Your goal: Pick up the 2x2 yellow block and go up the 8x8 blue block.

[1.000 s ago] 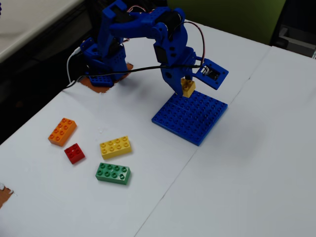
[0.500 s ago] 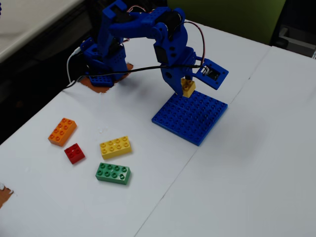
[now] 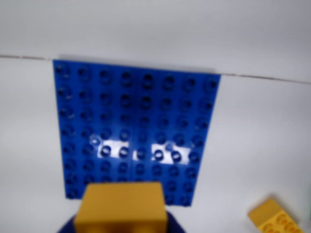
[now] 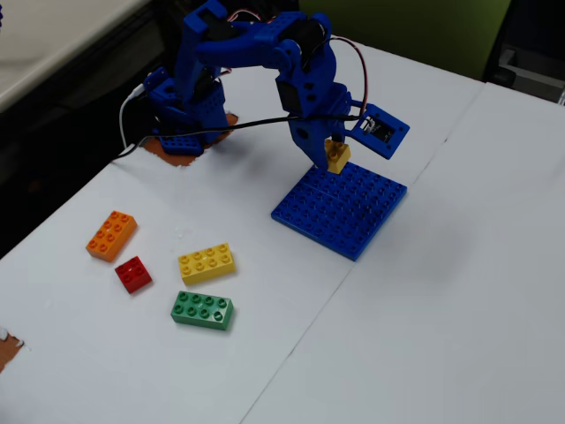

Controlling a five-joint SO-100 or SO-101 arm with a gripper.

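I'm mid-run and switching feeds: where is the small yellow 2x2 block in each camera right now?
Wrist view: the 2x2 yellow block fills the bottom edge left of centre, held in front of the near edge of the 8x8 blue block.
Fixed view: it sits above centre in the pincer, over the baseplate's far edge.
Shared landmark: the 8x8 blue block.

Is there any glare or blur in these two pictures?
Wrist view: soft overall, white glare patches on the blue baseplate, and the held yellow block is blurred. Fixed view: sharper and evenly lit, no glare on the baseplate.
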